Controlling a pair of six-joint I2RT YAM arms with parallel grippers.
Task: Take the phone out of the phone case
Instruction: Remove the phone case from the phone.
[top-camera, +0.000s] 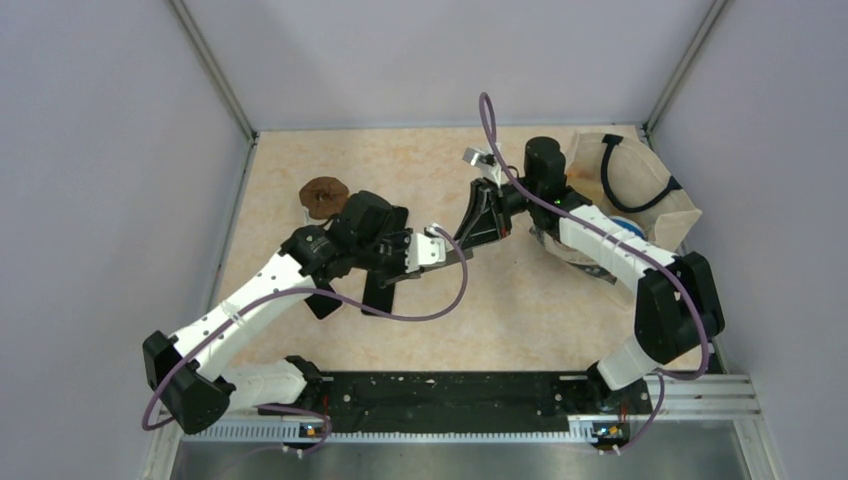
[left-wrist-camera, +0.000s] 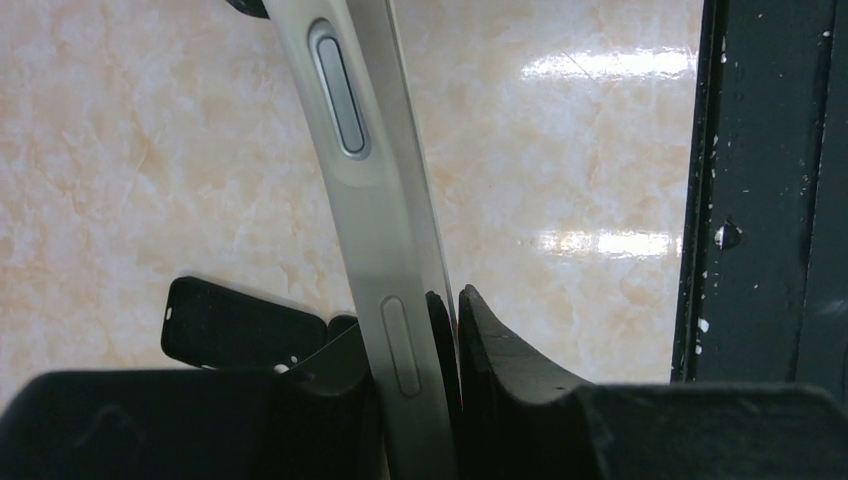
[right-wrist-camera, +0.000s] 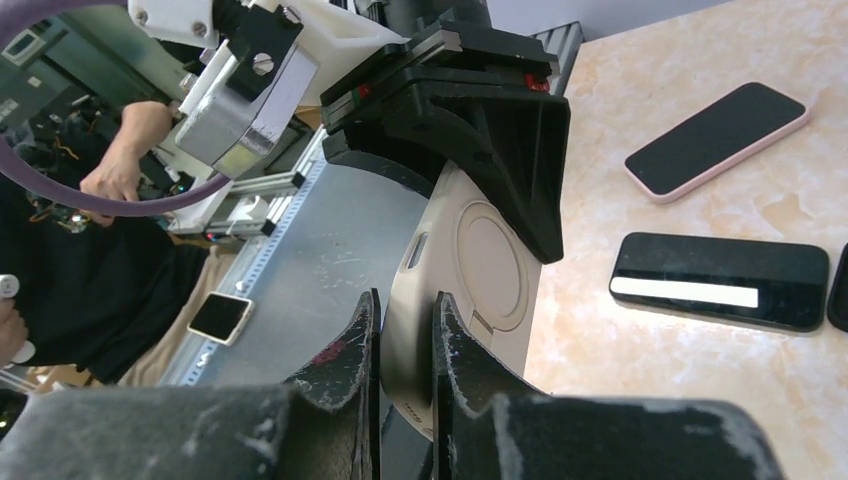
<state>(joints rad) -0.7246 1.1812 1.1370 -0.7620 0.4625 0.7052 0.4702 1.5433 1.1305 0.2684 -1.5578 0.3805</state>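
Where both arms were bolted to the black rail (top-camera: 450, 400) along the bottom of the overhead frame, they reached inward and met over the middle of the marbled table (top-camera: 520, 320); the left gripper (top-camera: 440, 250) and the right gripper (top-camera: 472, 232) faced each other there, tips nearly touching, with the phone case (right-wrist-camera: 490, 262) held off the table between them; from the right wrist, that gripper's two black fingers (right-wrist-camera: 460, 380) were clenched on the beige case's lower edge, its round ring facing the lens, while the left gripper's black block clamped the upper end; from the left wrist, the case's grey side with two button bumps ran up the frame, pinched between the left fingers (left-wrist-camera: 500, 360) at the bottom; a thin paler strip along its right edge looked like the phone (left-wrist-camera: 414, 200) seated inside, though I could not tell for sure; on the table beyond lay a black phone (right-wrist-camera: 720, 282) and, farther off, a pink-edged phone (right-wrist-camera: 715, 140); toward the back of the overhead frame a brown round object (top-camera: 323, 197) sat left of centre, and a beige fabric bag (top-camera: 655, 205) with a black strap filled the upper right corner.
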